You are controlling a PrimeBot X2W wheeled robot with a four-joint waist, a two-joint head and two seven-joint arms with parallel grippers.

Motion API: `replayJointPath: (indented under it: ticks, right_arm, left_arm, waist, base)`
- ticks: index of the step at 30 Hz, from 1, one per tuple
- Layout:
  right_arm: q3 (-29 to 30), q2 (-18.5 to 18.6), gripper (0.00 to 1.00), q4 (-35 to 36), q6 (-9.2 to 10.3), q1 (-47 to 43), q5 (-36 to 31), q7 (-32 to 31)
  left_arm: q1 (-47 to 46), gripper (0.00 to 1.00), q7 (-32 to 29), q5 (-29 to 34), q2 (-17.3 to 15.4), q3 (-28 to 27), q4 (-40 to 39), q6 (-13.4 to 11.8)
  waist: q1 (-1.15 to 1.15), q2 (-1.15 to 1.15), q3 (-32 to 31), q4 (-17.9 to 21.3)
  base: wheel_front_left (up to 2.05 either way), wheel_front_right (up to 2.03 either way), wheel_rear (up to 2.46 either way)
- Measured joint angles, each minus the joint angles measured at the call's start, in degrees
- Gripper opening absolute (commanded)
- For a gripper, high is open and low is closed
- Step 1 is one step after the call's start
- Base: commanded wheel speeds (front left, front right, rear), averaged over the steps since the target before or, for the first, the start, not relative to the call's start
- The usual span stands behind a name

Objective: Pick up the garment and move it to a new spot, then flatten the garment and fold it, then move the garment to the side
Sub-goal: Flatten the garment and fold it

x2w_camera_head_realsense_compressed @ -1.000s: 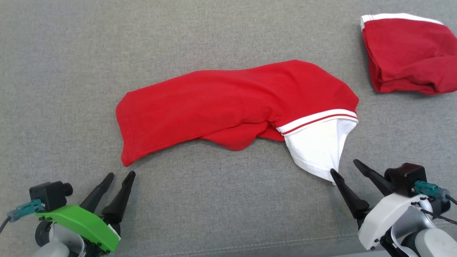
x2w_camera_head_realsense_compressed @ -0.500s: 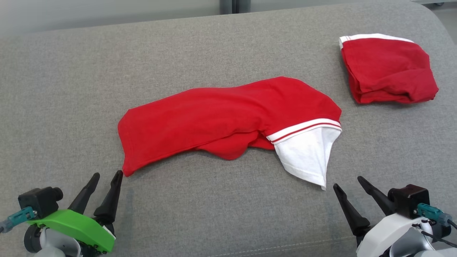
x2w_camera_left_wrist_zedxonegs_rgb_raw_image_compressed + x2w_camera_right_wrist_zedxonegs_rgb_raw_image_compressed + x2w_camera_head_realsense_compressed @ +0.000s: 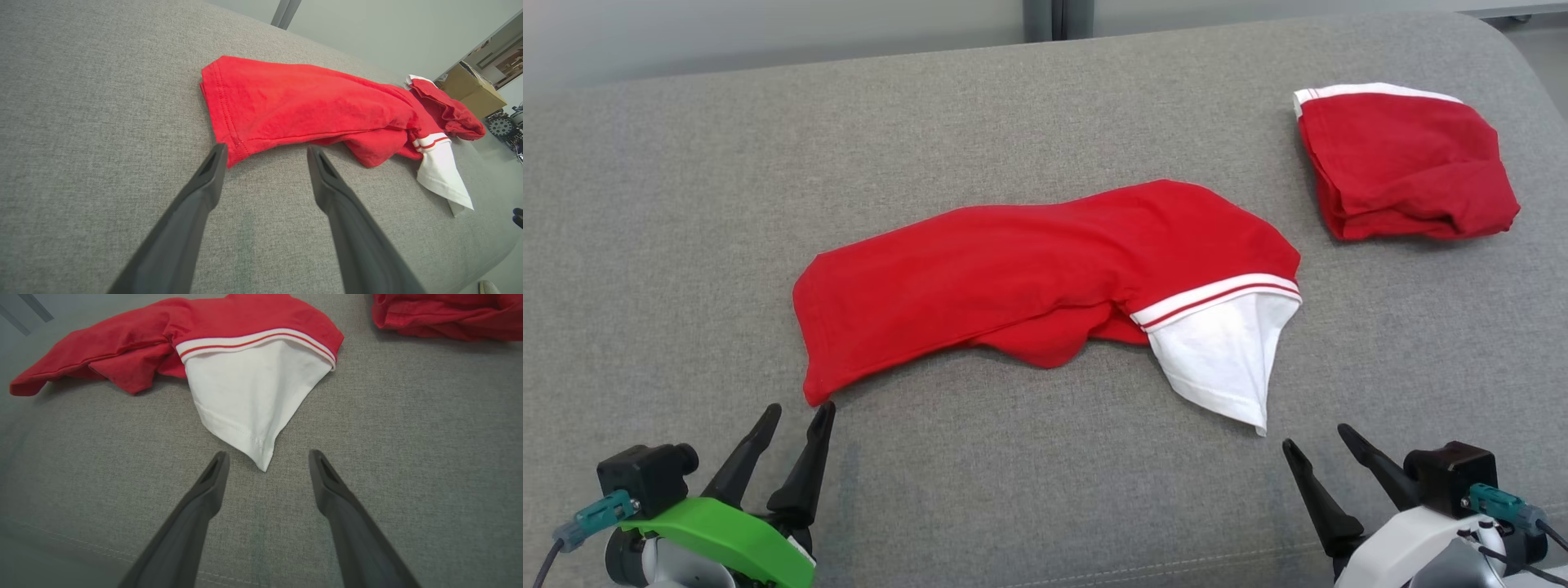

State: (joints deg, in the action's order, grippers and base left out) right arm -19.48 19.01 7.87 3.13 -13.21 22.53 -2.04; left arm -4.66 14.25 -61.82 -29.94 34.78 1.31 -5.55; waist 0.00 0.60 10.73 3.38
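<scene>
A red garment (image 3: 1029, 278) with a white, red-striped end (image 3: 1225, 359) lies stretched across the middle of the grey cushion (image 3: 1013, 490). My left gripper (image 3: 799, 409) stands open just below the garment's near left corner (image 3: 233, 153), empty. My right gripper (image 3: 1316, 437) is open too, a short way below the white tip (image 3: 263, 465), with nothing between its fingers. In the left wrist view the garment (image 3: 310, 110) runs away to the right; in the right wrist view its white end (image 3: 253, 392) lies straight ahead.
A second red garment (image 3: 1405, 163), folded, lies at the cushion's far right (image 3: 445, 314). The cushion's rounded edge and pale floor show at the upper right. A cardboard box (image 3: 470, 87) stands beyond the cushion in the left wrist view.
The head camera tilted up, so the scene slid down. Both grippers stayed open. The right gripper drew back from the white tip, and the left one sits close to the red corner.
</scene>
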Motion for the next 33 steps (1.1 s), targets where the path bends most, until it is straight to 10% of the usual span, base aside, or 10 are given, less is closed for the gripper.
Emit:
replayJointPath:
  ticks: [27, 33]
  right_arm:
    - [-2.4, -4.9, 1.0, -14.8, -2.59, 9.5, 1.2, 2.1]
    - [-2.9, -6.0, 0.86, -17.4, -3.2, 11.4, 1.2, 2.4]
  left_arm:
    - [-2.9, 1.0, 0.0, 5.1, 1.1, 1.5, 1.6, 0.1]
    - [-3.7, 1.0, 0.0, 5.2, 2.1, 2.3, 1.9, 0.1]
  waist:
    - [0.0, 0.0, 4.1, -1.0]
    - [0.0, 0.0, 4.1, -1.2]
  base:
    - [0.0, 0.0, 0.0]
    - [0.0, 0.0, 0.0]
